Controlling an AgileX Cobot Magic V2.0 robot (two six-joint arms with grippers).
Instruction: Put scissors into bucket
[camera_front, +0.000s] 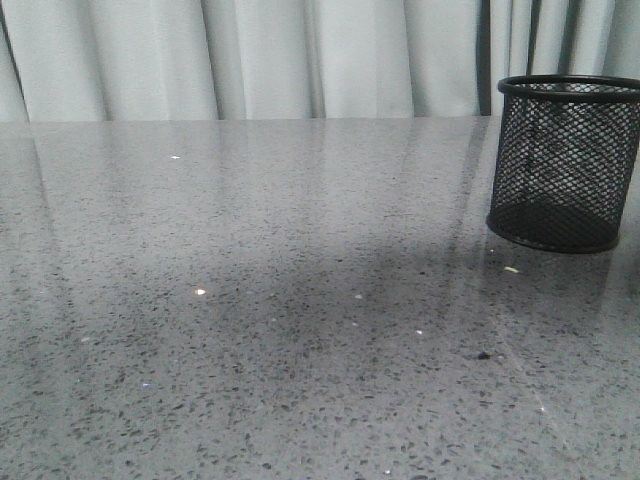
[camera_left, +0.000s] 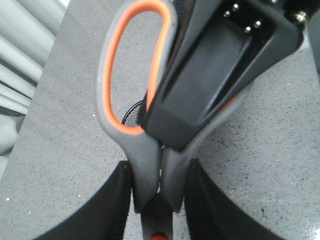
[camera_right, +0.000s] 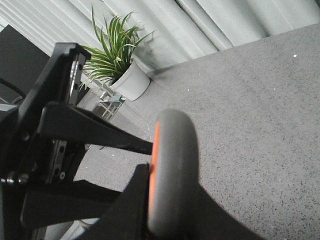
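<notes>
The left gripper has the scissors' neck between its parted fingers; the right gripper pinches a handle loop.

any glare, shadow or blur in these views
Front view: a broad soft shadow darkens the polished table, small specks glint, and the bucket stays sharp. Left wrist view: the scissors sit very close and look soft. Right wrist view: the near handle is blurred, while the potted plant behind is crisp.
</notes>
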